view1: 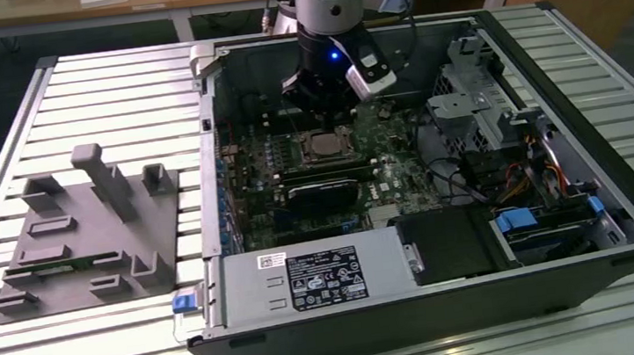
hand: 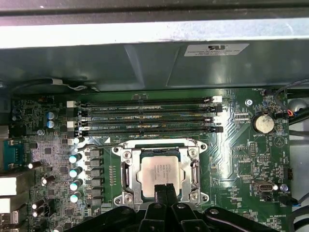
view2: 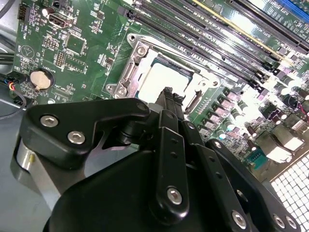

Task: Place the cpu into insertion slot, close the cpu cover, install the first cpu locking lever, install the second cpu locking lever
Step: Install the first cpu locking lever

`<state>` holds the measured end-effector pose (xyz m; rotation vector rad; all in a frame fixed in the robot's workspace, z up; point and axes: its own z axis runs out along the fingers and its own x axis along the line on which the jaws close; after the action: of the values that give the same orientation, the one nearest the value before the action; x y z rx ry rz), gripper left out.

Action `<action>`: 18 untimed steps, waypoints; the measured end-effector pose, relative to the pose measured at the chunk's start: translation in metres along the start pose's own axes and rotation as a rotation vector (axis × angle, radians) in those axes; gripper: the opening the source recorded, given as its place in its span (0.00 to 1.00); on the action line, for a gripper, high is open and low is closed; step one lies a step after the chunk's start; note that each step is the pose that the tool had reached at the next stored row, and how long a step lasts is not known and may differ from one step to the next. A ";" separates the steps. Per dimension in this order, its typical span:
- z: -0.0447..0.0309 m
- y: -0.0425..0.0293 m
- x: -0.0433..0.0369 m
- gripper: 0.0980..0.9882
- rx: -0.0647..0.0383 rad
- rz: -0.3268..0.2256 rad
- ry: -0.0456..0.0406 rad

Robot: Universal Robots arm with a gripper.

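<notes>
The cpu (hand: 159, 168), a dull silver square, lies flat in the insertion slot (hand: 126, 154) on the green board; it also shows as the cpu (view2: 161, 77). The cpu cover (hand: 194, 170), a silver frame, lies down around the chip, which shows through its window. A thin metal lever (hand: 145, 141) runs along the slot's side toward the memory slots. My gripper (hand: 164, 189) hangs just above the chip's edge with its two black fingers pressed together and nothing between them. I cannot tell whether it touches. In the exterior view the gripper (view1: 328, 110) hangs inside the open case.
Long memory slots (hand: 145, 116) run beside the socket, and capacitors (hand: 73, 171) line another side. A coin battery (hand: 264, 123) sits on the board. The case wall (hand: 145, 63) stands close behind. A grey fixture (view1: 86, 228) lies at the exterior view's left.
</notes>
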<state>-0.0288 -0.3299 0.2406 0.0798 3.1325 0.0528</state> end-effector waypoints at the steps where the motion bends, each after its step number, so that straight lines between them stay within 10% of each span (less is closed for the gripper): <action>1: 0.0000 0.0000 0.0000 0.01 0.000 0.000 0.0000; 10: -0.0002 0.0000 0.0008 0.01 0.000 0.000 0.0000; 18: -0.0003 -0.0011 0.0209 0.01 -0.001 0.000 -0.0001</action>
<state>-0.0498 -0.3299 0.2407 0.0797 3.1324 0.0544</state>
